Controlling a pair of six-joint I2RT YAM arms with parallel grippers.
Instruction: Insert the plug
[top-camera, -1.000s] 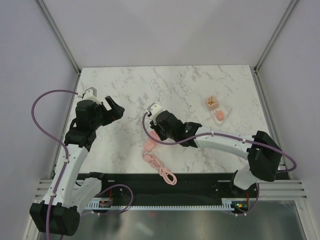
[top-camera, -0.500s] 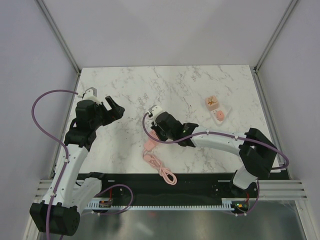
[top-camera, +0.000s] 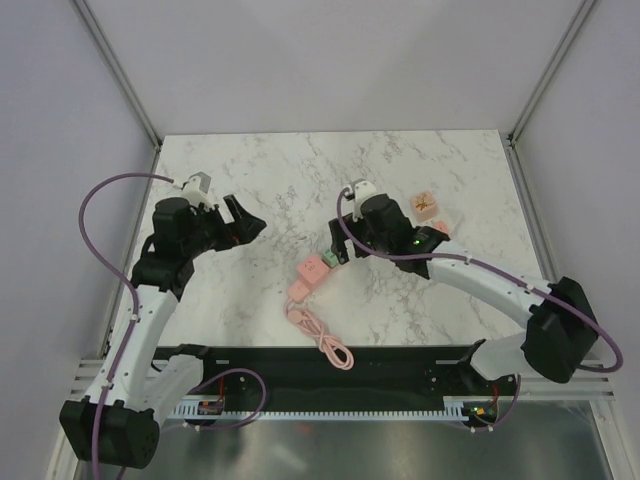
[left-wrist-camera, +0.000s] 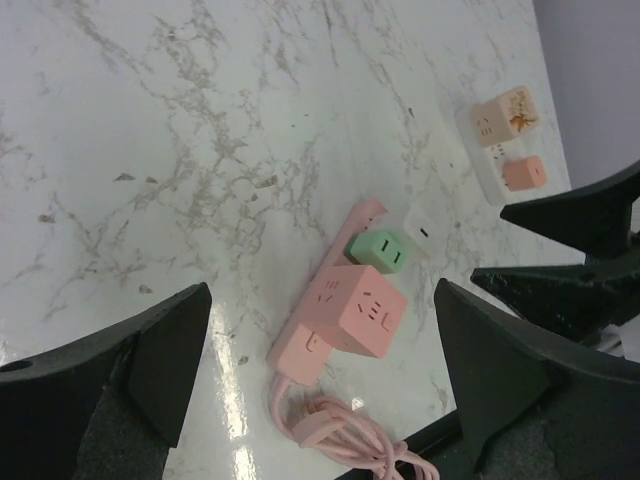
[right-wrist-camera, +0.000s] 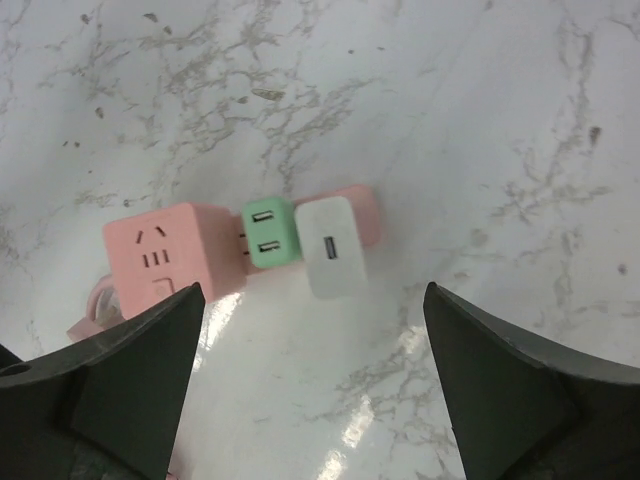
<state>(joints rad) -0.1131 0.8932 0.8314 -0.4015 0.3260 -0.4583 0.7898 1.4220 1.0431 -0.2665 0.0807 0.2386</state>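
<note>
Right gripper (right-wrist-camera: 312, 292): I read the jaws spread wide, holding nothing.
White plug (right-wrist-camera: 332, 245): just beyond its fingertips, sitting on the pink power strip (right-wrist-camera: 362, 205), touching the green plug (right-wrist-camera: 268, 232).
Left gripper (left-wrist-camera: 322, 292): wide apart, empty; strip ahead of it.

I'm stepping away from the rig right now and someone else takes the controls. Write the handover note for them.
Left gripper: open, empty, hovering to the left of the power strip in the top view.
Right gripper: open, empty, above the strip.
On the strip, side by side: pink cube, green plug, white charger. The cable coils toward the near edge.
Done: nothing is held and the plugs look in place.
Left: prongs seem to show between the green plug and the cube, so check its seating and press it home if needed.
</note>
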